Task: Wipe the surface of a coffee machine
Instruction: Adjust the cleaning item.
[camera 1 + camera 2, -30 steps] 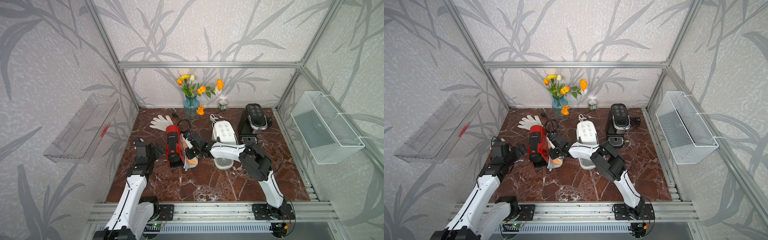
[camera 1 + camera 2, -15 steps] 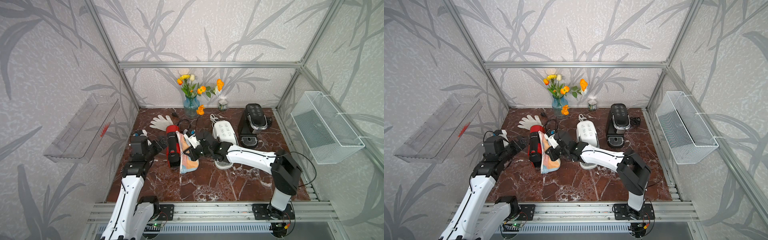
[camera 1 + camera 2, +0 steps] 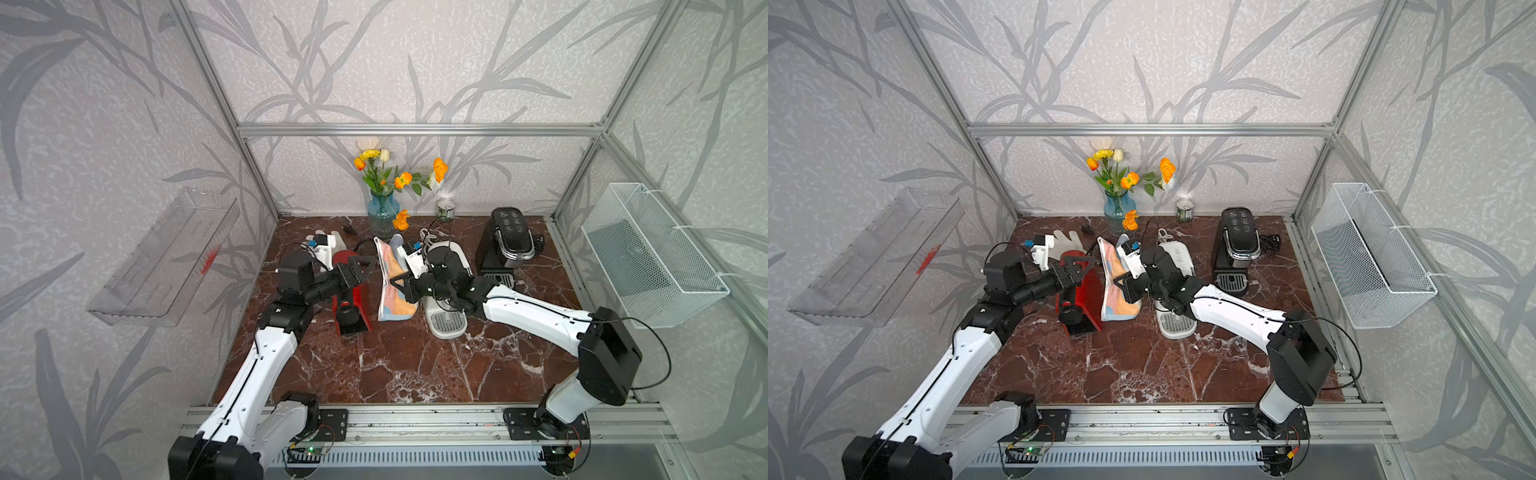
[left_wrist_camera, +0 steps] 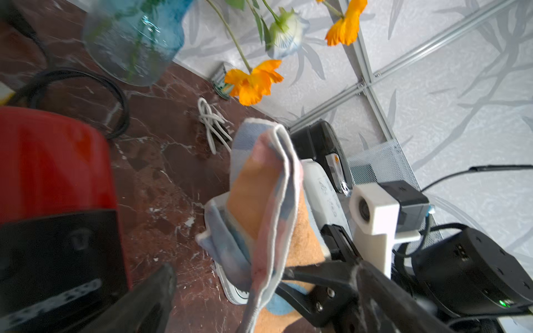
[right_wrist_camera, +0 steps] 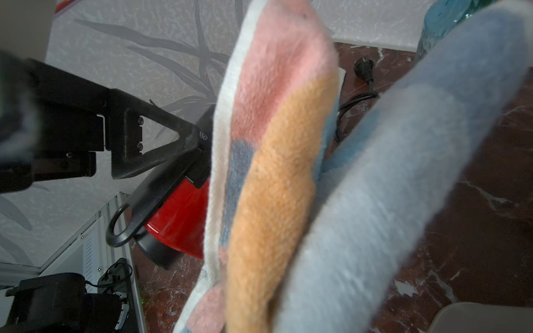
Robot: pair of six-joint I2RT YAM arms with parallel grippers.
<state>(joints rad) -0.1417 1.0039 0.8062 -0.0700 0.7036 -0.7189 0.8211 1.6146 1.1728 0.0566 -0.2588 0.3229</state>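
A dark red marble tabletop point(image 3: 415, 365) is filling the lower middle of both top views. Three machines are standing on it: a glossy red coffee machine point(image 3: 360, 303) left of centre, a white coffee machine point(image 3: 446, 326) at centre, and a black coffee machine point(image 3: 509, 237) toward the upper right. Between the red and white machines a pastel cloth point(image 3: 390, 286) is hanging upright, just beside the red machine; contact cannot be told. The right gripper point(image 3: 400, 281) is pinching the cloth tightly. The left gripper point(image 3: 361, 272) is reaching over the red machine's top, its jaws spread wide and empty. The cloth looks soft, light and floppy, so a bunched fold seems the best hold. The machine looks rigid and slick, so it probably needs bracing on its flat sides. Both wrist views are showing the cloth's doubled layers. Only the right wrist view is showing the machine's black looped lever point(image 5: 127, 227).
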